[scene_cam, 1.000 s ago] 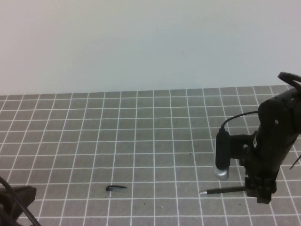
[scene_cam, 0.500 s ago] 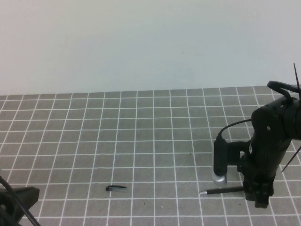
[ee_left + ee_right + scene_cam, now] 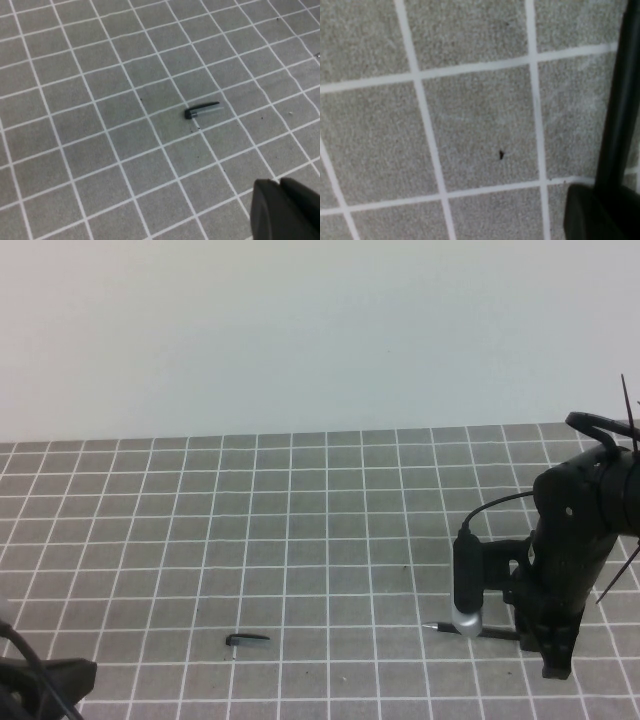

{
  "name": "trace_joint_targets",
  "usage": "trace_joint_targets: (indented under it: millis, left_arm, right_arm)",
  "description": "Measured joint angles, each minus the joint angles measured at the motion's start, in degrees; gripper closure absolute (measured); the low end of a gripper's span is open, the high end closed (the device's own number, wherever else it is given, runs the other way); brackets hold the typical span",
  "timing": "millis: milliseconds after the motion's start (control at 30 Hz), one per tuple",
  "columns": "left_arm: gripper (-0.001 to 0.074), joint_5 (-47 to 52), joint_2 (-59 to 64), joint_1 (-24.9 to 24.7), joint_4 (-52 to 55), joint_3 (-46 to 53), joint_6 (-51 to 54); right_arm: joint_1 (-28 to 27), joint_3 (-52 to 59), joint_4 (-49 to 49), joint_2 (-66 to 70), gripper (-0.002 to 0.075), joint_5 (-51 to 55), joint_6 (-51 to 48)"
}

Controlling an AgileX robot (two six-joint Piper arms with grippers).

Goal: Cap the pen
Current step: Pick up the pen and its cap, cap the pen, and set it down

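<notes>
From my station I'm looking at a pale, bare wall (image 3: 300, 330) behind a bench (image 3: 300, 490) covered in a grey mat with a white grid. The biggest thing on it is the black right arm (image 3: 580, 530), standing at the bench's right edge with its wrist pointed down. The right gripper (image 3: 553, 660) sits low over the near right part of the mat. Its fingers look clamped on the back end of the slim black pen with a silver tip (image 3: 498, 633), though the arm's wrist camera (image 3: 466, 585) hides part of the barrel. The pen runs roughly level from the gripper toward the left, tip leading. The left gripper (image 3: 45, 685) is parked at the near left corner, and I cannot tell whether it is open or closed. Smallest of all, the short black pen cap (image 3: 247, 640) lies flat on the mat, well apart from the pen and nearer my left arm. I judge the pen pickup is in hand. Next the left arm should come down on the cap, then both must line up tip and cap mouth on one axis.
</notes>
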Motion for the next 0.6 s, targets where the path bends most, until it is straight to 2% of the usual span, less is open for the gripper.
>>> trace_joint_targets:
  millis: [133, 267, 400, 600]
  left_arm:
    - [0.0734, 1.25, 0.21, 0.00, 0.01, -0.54, -2.85]
    - [0.0734, 8.28, 3.80, 0.00, 3.47, -5.44, -9.97]
    - [0.0734, 15.94, 10.38, 0.00, 4.40, -13.05, -10.11]
    - [0.0732, 21.87, 22.63, 0.00, 6.14, -24.24, -8.39]
  right_arm:
    - [0.00, -0.19, 0.00, 0.00, 0.0729, 2.14, 0.00]
    - [0.00, -3.39, 1.70, 0.00, 0.0729, 6.52, 0.62]
    - [0.00, -8.82, 9.72, 0.00, 0.0729, 12.71, 0.62]
    - [0.00, -14.51, 21.41, 0.00, 0.0729, 19.55, 0.62]
